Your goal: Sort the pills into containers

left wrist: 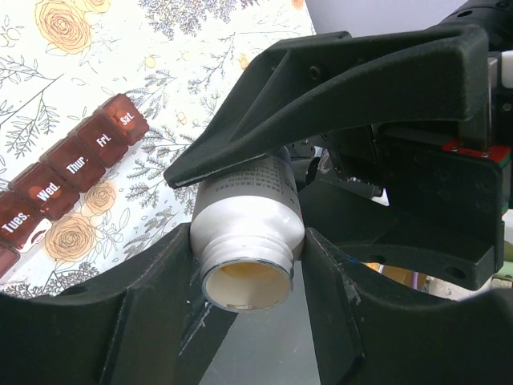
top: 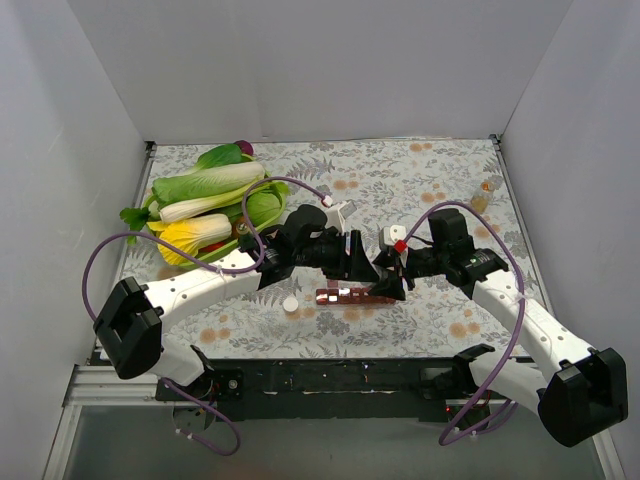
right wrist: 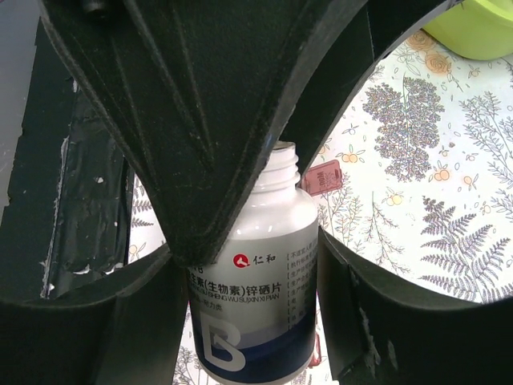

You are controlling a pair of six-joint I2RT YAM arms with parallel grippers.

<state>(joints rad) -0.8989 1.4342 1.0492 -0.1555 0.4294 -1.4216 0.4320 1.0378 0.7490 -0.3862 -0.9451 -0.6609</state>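
Observation:
The containers, a dark red-brown pill organiser strip point(top: 350, 296), lie flat on the floral mat in front of both grippers. Its lids marked Tues. to Sat. show in the left wrist view point(left wrist: 80, 164), and one end shows in the right wrist view point(right wrist: 323, 176). A white uncapped pill bottle point(right wrist: 256, 305) with a blue label is held above the strip. My right gripper point(right wrist: 244, 249) is closing on its body. My left gripper point(left wrist: 248, 241) is shut on its body, and the open mouth point(left wrist: 244, 287) faces that camera. In the top view the left gripper point(top: 355, 262) and right gripper point(top: 392, 275) meet and hide the bottle. No loose pills show.
A small white cap point(top: 290, 304) lies on the mat left of the strip. A green basket point(top: 258, 212) of leafy vegetables stands at the back left. A small bottle point(top: 480, 200) stands at the back right, near the white side wall.

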